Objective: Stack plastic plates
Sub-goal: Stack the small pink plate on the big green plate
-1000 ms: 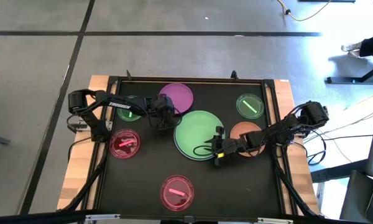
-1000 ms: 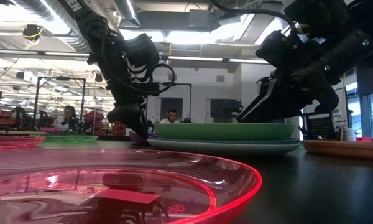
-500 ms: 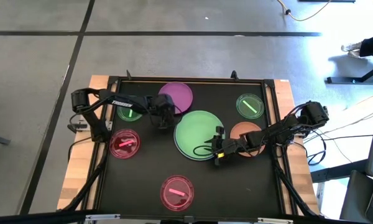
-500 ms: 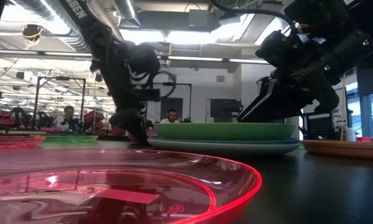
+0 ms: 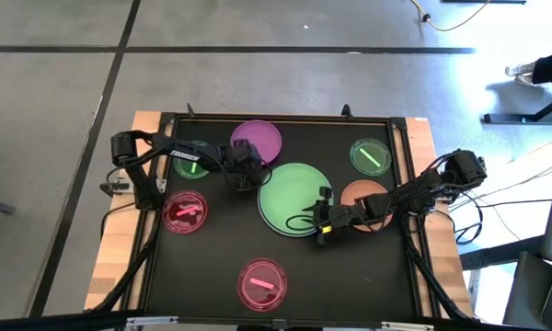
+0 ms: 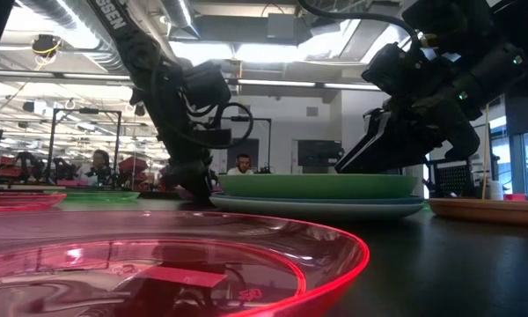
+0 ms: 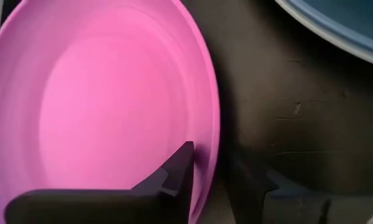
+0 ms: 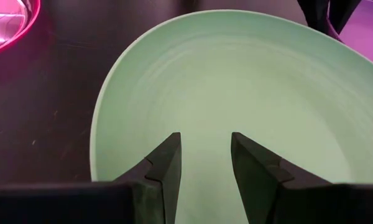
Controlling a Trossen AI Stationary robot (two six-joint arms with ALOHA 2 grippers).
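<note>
Black tabletop (image 5: 350, 276), wood edging (image 5: 110, 267), grey concrete floor (image 5: 285, 83)

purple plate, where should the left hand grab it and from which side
By its thin raised rim, on the edge nearest the large green plate. The purple plate lies flat, so only the rim gives purchase; the left hand already straddles it there, one finger inside, one outside.

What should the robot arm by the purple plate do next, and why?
Probably close the left gripper on the purple plate. Its fingers are open, one over the plate's inside and one outside the rim, so a pinch should grab it. The large green plate sits close beside, ready for stacking.
</note>
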